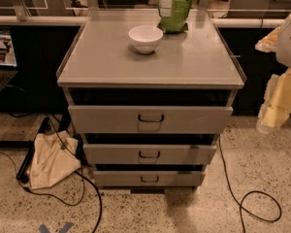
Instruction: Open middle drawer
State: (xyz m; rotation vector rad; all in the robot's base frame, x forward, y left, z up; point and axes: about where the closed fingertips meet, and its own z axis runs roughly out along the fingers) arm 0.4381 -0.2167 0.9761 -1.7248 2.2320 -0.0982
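A grey metal cabinet (150, 76) holds three drawer fronts stacked one above another. The middle drawer (184, 154) has a medium-sized front with a small dark loop handle (149, 154) at its centre. A dark gap shows above its front. My gripper (276, 106) is a white and yellowish shape at the right edge of the camera view. It hangs in the air to the right of the cabinet, higher than the cabinet top, and touches nothing.
The tallest drawer (102, 119) is above and the slimmest drawer (116, 179) is below. A white bowl (145, 37) and a green bag (173, 6) sit on the cabinet top. A cloth bag (51, 159) and black cables (254, 203) lie on the floor.
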